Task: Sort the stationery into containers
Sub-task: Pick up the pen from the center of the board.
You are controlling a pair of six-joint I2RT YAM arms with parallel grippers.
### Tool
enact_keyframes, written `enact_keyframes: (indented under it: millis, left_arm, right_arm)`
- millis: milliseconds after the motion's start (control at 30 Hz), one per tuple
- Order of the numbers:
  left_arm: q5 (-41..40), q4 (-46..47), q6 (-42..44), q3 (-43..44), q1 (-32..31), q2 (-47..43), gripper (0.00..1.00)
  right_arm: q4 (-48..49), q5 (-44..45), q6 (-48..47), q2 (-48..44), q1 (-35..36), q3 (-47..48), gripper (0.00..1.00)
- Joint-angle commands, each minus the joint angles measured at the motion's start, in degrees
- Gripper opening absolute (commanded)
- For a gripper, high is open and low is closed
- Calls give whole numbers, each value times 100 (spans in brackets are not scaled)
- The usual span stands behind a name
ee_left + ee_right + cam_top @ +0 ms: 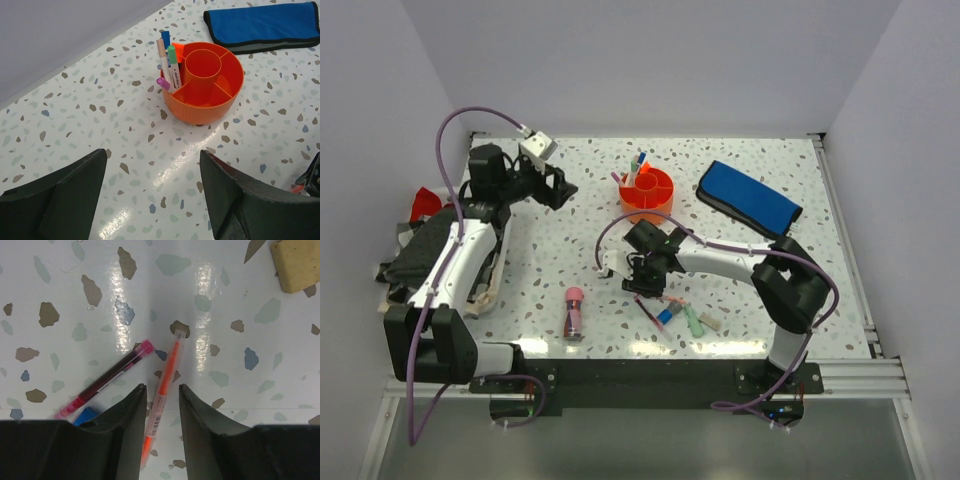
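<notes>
Orange caddy [646, 195] [205, 82]: we find it upright toward the far middle of the speckled table [820, 290], its centre well bare and one ring compartment holding the standing pens [169, 65], among them a blue-capped one, a green-capped marker and a purple-tipped one leaning outward. Loose stationery: we count a cluster near the front edge, well apart from the caddy. It comprises an orange pen [170, 375] lying flat, a pink pen [110, 377] lying askew just beside it, their far ends nearly meeting, a blue cap [85, 416] partly hidden behind a finger, a green marker [693, 320], and a beige eraser [295, 265] off to one side. Glue tube [574, 312]: pink-capped, lying alone to the left of that cluster. Right gripper [160, 405] [645, 275]: we see it low over the cluster, jaws parted narrowly with the orange pen running between them. The gap is wider than the pen, and we cannot tell whether either pad touches it. Left gripper [152, 195] [555, 185]: held above the table left of the caddy, jaws spread wide, nothing between them. Blue pouch [750, 198] [265, 22]: black-edged, lying flat to the right of the caddy.
</notes>
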Motion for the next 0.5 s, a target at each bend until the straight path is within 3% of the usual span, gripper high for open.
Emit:
enact_keyframes:
  millis: [0, 367, 467]
  left_arm:
    - [-43, 8, 137, -206, 110, -341, 80]
    - [36, 219, -4, -346, 154, -341, 80]
    - [71, 254, -39, -338, 171, -315, 80]
  right_arm:
    - [103, 439, 85, 113, 74, 180, 36]
    - [199, 598, 163, 587, 188, 303, 33]
    - [138, 528, 146, 737, 276, 312, 10]
